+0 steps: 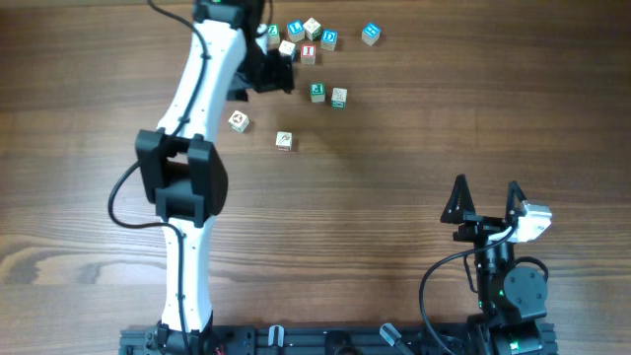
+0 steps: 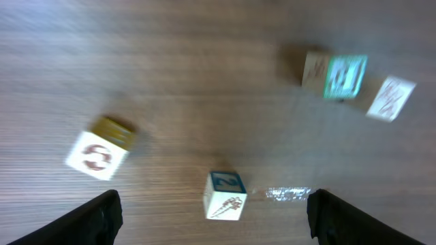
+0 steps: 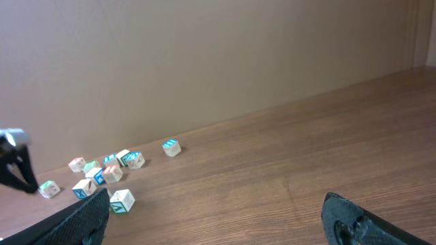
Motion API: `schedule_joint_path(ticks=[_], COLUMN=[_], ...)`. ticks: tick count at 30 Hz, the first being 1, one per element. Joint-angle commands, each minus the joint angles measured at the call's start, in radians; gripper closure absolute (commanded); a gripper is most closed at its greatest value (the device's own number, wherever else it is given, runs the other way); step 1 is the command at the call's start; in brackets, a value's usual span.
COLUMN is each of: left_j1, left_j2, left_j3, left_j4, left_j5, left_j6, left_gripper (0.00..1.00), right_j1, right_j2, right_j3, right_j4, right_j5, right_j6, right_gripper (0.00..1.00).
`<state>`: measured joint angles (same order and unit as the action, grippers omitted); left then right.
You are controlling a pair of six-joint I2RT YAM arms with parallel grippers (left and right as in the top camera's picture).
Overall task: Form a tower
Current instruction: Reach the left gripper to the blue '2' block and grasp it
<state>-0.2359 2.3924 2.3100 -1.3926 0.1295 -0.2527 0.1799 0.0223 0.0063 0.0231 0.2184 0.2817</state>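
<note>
No tower shows in any view; the small wooden cubes lie singly on the table. My left gripper reaches to the far side beside the cluster of cubes. In the left wrist view it is open, hovering above a cube with a blue side and a white drawn top that rests on the wood between the two fingers, untouched. A yellow-sided cube with a red drawing lies to the left. A green-printed cube and a white one lie far right. My right gripper stands open and empty near the front.
Two cubes lie apart from the cluster, nearer the middle. A lone blue cube sits at the back right. From the right wrist the cubes show far left, with bare wood ahead of the right gripper.
</note>
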Motion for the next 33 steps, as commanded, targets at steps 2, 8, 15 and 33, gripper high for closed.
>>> schedule_joint_path(ticks=[2,8,15,33], left_j1=[-0.069,-0.145,-0.146,-0.223], left_j2=[0.026,0.026,0.026,-0.146], left_j3=[-0.125,-0.294,-0.31,-0.31], left_j4=[0.009,0.088,0.132,-0.027], left_j5=[-0.038,-0.065,-0.099,-0.093], left_j6=[-0.046,-0.071,-0.087,-0.172], left_gripper=[0.18,0.41,0.45,0.79], right_j1=[-0.004,-0.004,-0.004,-0.004], right_j2=[-0.006,-0.006,-0.006,-0.006], right_j3=[-0.001,-0.001,-0.001,-0.001], right_j4=[0.005,0.005,0.005,0.005], right_j5=[0.01,0.01,0.01,0.01], right_j6=[-0.017,-0.017,-0.017,-0.017], right_gripper=[0.0,0.0,0.0,0.0])
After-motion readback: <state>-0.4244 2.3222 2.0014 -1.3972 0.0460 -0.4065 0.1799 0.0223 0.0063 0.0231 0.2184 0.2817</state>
